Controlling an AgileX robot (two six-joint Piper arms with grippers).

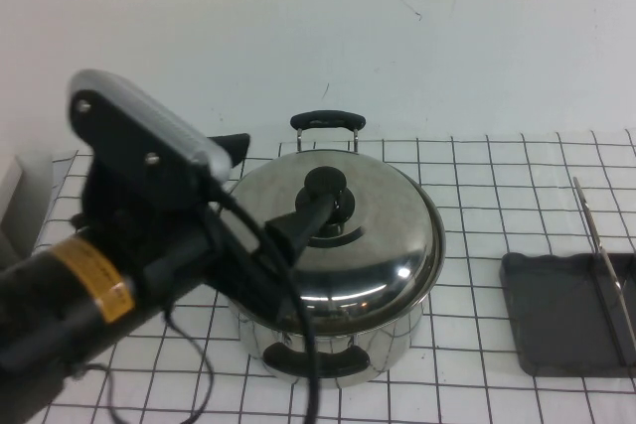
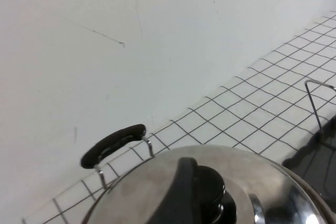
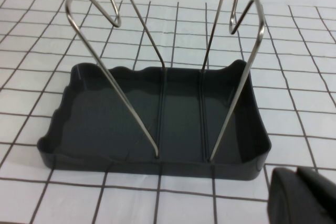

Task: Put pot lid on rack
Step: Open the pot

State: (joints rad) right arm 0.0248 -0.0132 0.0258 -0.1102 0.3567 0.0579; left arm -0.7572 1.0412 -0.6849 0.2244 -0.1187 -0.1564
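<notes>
Clearly the left gripper (image 1: 328, 204) is open at the black knob (image 1: 329, 186) of the mirror-polished pot lid (image 1: 343, 235), seated on the pot (image 1: 338, 340). Only the right wrist view shows the rack (image 3: 105, 114) whole, with the right gripper (image 3: 302, 195) beside it, its state indiscernible.

**Pot lid seated on its pot, rack off to the right**

A round, domed, mirror-bright steel pot lid (image 1: 373, 230) with a black centre knob sits level on a steel pot. The left gripper (image 1: 316, 211) is at the knob; the right gripper (image 3: 302, 195) is near the rack. The rack (image 1: 556, 320), a dark grey rimmed tray with thin upright wire bars, lies well apart, by the table's right edge.
</notes>
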